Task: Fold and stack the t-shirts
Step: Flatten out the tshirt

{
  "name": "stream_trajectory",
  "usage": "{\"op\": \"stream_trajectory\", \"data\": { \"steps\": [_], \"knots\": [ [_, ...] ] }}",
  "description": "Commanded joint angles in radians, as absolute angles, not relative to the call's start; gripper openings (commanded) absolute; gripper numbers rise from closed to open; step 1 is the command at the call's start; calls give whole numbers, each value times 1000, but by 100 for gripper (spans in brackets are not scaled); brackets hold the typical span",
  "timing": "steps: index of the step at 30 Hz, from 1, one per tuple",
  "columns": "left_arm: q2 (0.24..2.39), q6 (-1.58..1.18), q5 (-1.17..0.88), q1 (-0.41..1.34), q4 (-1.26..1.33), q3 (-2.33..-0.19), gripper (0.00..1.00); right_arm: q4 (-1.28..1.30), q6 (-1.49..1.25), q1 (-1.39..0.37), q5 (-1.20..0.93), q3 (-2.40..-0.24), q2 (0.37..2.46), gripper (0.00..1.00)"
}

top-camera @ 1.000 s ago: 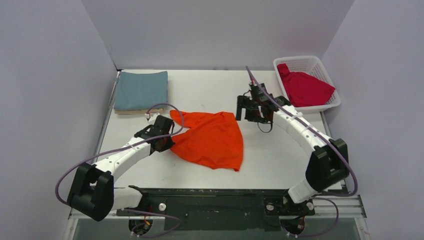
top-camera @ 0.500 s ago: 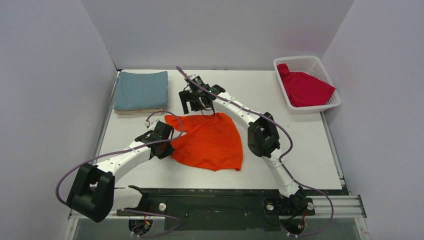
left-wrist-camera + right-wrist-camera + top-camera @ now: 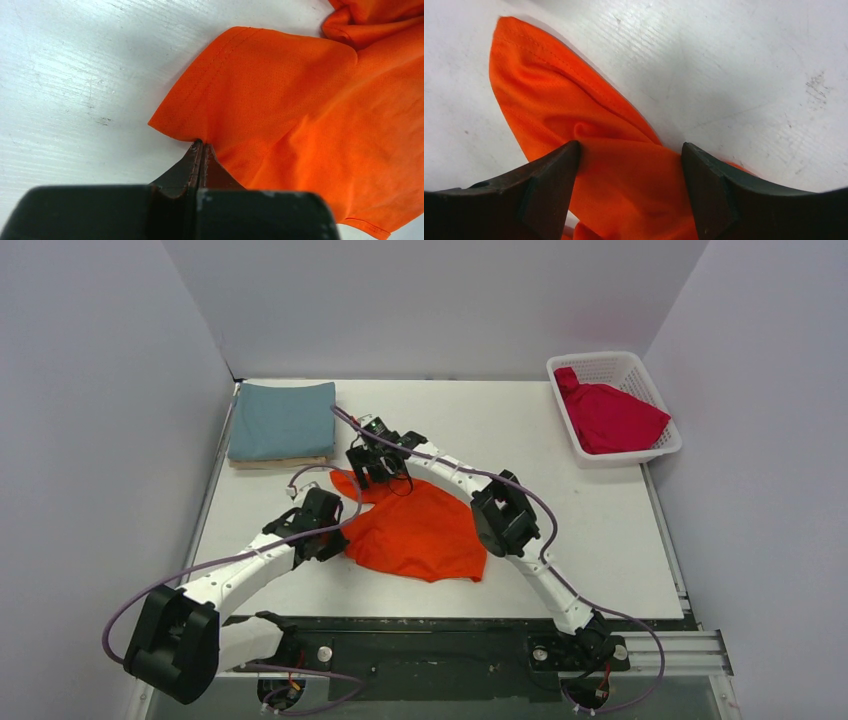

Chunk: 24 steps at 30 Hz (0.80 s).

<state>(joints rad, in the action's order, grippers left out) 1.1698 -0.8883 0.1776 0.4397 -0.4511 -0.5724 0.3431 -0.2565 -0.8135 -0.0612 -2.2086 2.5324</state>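
The orange t-shirt (image 3: pixel 425 530) lies crumpled in the middle of the table. My left gripper (image 3: pixel 338 536) is shut on its left hem, and the pinched edge shows in the left wrist view (image 3: pixel 200 142). My right gripper (image 3: pixel 372 475) is open over the shirt's top left corner, with the cloth (image 3: pixel 624 170) between its fingers. The teal-blue t-shirt (image 3: pixel 282 418) lies folded at the back left on top of the beige one (image 3: pixel 270 463). The crimson red t-shirt (image 3: pixel 610 418) is bundled in the basket.
The white lattice basket (image 3: pixel 640 370) stands at the back right corner. Grey walls enclose the table on the left, the back and the right. Purple cables loop from both arms over the table.
My right arm has swung from the right side of the table across to the orange shirt's top left corner. My left gripper has pulled the shirt's left hem slightly toward the near edge.
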Motion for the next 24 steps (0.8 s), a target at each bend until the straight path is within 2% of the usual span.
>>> {"op": "stream_trajectory", "data": {
  "steps": [1,3,5,8,12,14,19,24],
  "knots": [
    [1139,-904,177,440,-417,-575,0,466,-168,-830,12,-2248,2544,67],
    [1136,-904,186,440,-422,-576,0,486,-162,-834,43,-2250,2551,53],
    [1130,-905,199,439,-437,-581,0,499,-181,-833,77,-2261,2552,20],
    [1116,-907,229,439,-462,-599,0,497,-228,-819,143,-2275,2535,0],
    [1102,-906,289,438,-522,-657,0,450,-274,-783,246,-2259,2430,0],
    [1092,-915,340,437,-565,-700,0,420,-298,-756,325,-2219,2308,0],
    [1038,-932,492,429,-679,-828,0,321,-413,-634,475,-1952,2003,0],
    [929,-897,566,422,-636,-973,0,230,-357,-572,569,-1724,1639,0]
  ]
}}
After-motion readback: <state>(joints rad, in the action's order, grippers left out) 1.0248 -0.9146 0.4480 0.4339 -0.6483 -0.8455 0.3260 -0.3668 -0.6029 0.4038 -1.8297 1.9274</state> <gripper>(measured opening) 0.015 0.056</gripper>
